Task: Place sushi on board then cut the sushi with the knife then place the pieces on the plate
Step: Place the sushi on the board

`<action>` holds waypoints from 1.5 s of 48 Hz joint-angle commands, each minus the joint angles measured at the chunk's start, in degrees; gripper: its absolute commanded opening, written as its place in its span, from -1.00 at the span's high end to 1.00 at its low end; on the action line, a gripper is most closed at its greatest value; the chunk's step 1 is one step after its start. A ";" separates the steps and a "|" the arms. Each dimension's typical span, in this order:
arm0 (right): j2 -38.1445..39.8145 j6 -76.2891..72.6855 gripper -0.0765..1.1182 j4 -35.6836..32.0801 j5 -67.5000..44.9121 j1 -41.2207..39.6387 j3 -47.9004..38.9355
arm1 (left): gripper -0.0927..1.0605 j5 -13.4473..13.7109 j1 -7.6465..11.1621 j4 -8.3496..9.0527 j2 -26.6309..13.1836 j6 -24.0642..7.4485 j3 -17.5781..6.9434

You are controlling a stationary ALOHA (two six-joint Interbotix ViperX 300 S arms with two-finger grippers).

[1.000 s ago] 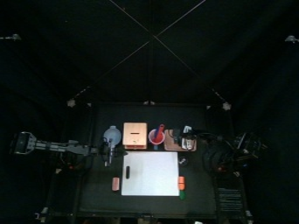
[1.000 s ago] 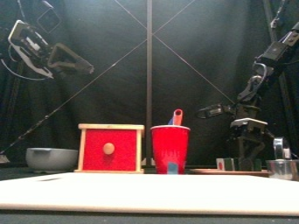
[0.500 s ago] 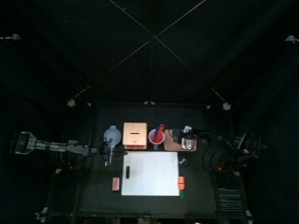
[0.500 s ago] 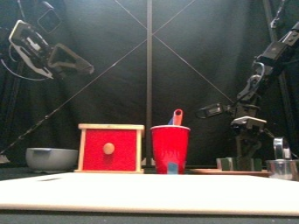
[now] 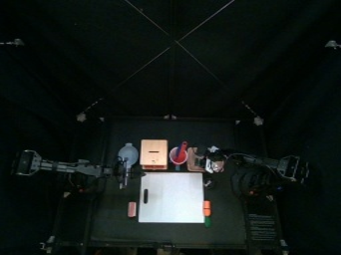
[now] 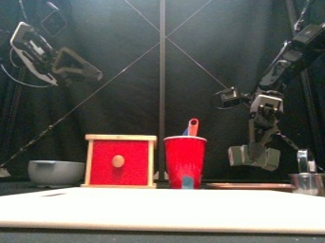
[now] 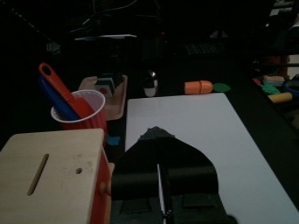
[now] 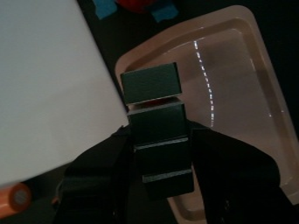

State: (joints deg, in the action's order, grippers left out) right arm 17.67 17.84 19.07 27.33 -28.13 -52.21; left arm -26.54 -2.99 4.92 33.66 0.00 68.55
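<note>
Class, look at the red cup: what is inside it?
The handles of the toy knives, red and blue, stick out of the red cup. The cup's wall hides their blades and anything else inside.

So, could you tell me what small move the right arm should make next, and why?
Probably carry the sushi roll sideways to the white cutting board and lower it. The right gripper appears shut on the roll above the pink tray, and the board lies right beside it.
</note>
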 commanded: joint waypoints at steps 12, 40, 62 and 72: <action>3.69 -24.35 -0.12 -6.06 -5.71 9.76 -0.88 | 0.87 -0.35 -0.18 -0.09 -0.09 0.00 -0.70; -4.39 -71.10 -0.12 -18.46 -13.10 25.75 3.34 | 0.87 -0.26 -0.26 -0.09 -0.09 -0.18 -0.44; -20.04 -102.22 -0.12 -31.55 -2.81 34.80 19.42 | 0.87 -0.26 -1.58 0.00 -0.09 -0.26 0.18; -23.12 -119.18 -0.12 -39.90 5.98 39.11 26.54 | 0.87 -0.26 -2.11 -0.09 -0.09 -0.26 0.18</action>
State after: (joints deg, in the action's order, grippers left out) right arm -6.06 -97.12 -18.28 30.50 9.58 -29.18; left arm -26.46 -4.75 5.01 33.66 -0.26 69.43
